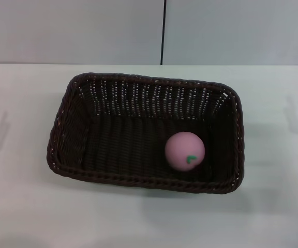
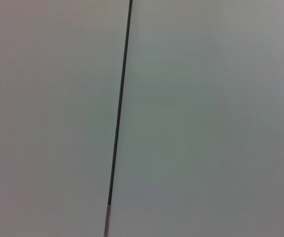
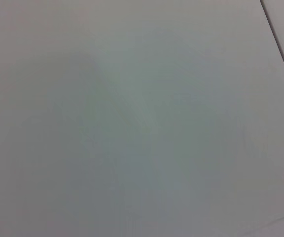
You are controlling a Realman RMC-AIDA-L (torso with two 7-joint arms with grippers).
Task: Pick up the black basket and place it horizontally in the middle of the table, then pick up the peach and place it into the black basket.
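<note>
The black basket [image 1: 76,173] lies with its long side across the middle of the white table [image 1: 25,217] in the head view. The pink peach [image 1: 184,150] with its green leaf mark rests inside the basket, on its floor toward the right end. Neither gripper shows in the head view; only faint arm shadows fall on the table at the far left and far right. Both wrist views show only plain pale panels, with none of the task's things and no fingers.
A pale wall with a dark vertical seam [image 1: 163,31] stands behind the table's far edge. The left wrist view shows a similar dark seam [image 2: 120,108] on a pale panel. Bare tabletop surrounds the basket.
</note>
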